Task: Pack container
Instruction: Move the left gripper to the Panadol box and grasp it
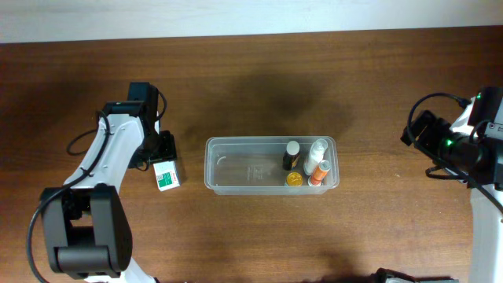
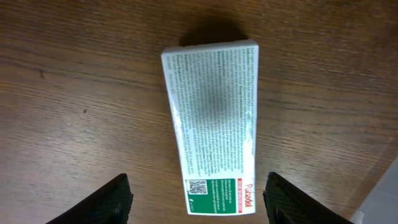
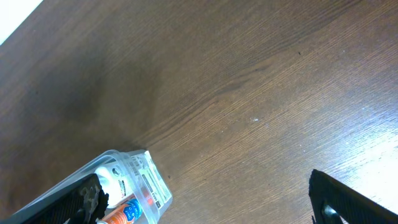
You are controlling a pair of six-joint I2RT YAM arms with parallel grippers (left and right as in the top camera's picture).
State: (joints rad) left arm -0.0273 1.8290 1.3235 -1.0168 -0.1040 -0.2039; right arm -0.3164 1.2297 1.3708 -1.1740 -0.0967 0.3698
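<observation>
The clear plastic container (image 1: 236, 169) lies at the table's middle. Several small bottles (image 1: 310, 163) stand in its right end; its left part holds nothing. A white-and-green box (image 1: 167, 175) lies flat on the table left of the container. My left gripper (image 1: 165, 149) is open just above the box; in the left wrist view the box (image 2: 212, 121) lies between and ahead of the open fingers (image 2: 199, 205), untouched. My right gripper (image 1: 416, 130) is open and empty at the far right. The right wrist view shows the container's right end (image 3: 146, 180).
The brown wooden table ends at a white wall along the back edge (image 1: 251, 16). Cables hang off both arms.
</observation>
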